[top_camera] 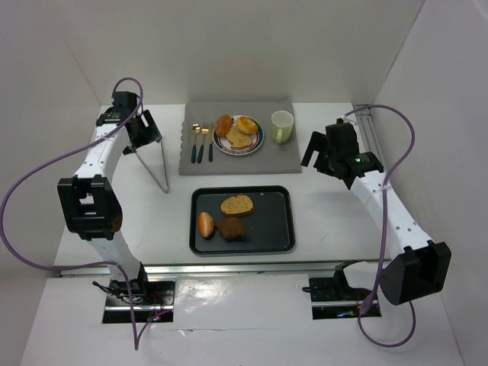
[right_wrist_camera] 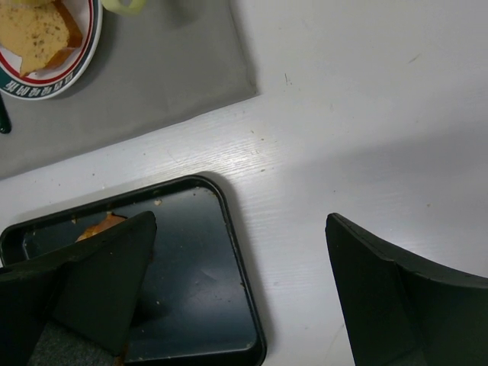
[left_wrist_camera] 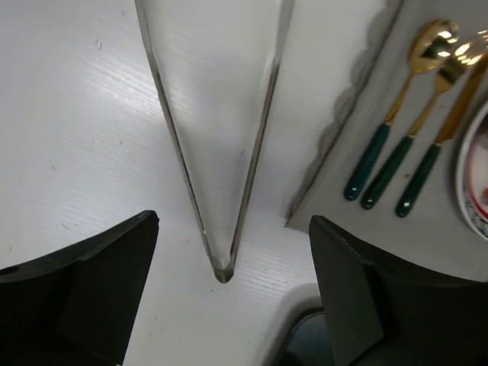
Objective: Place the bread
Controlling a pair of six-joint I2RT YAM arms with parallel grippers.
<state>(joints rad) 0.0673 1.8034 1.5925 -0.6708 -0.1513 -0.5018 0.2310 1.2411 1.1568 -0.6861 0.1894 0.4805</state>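
Note:
A black tray [top_camera: 274, 229] in the middle of the table holds a bread slice [top_camera: 237, 204], a round bun [top_camera: 205, 223] and a dark brown piece [top_camera: 231, 228]. A plate [top_camera: 257, 142] on the grey mat [top_camera: 278, 156] holds more bread [top_camera: 235, 127]. My left gripper [top_camera: 143, 131] is open and empty above metal tongs [top_camera: 158, 168] that lie on the table; the tongs' joined end shows between the fingers in the left wrist view [left_wrist_camera: 221, 263]. My right gripper [top_camera: 322, 155] is open and empty, right of the mat; its view shows the tray's corner [right_wrist_camera: 244, 252].
A green cup [top_camera: 282, 126] stands at the mat's right end. A gold spoon, fork and knife with green handles [top_camera: 202, 142] lie at its left end and also show in the left wrist view [left_wrist_camera: 396, 160]. White walls close in the table on three sides.

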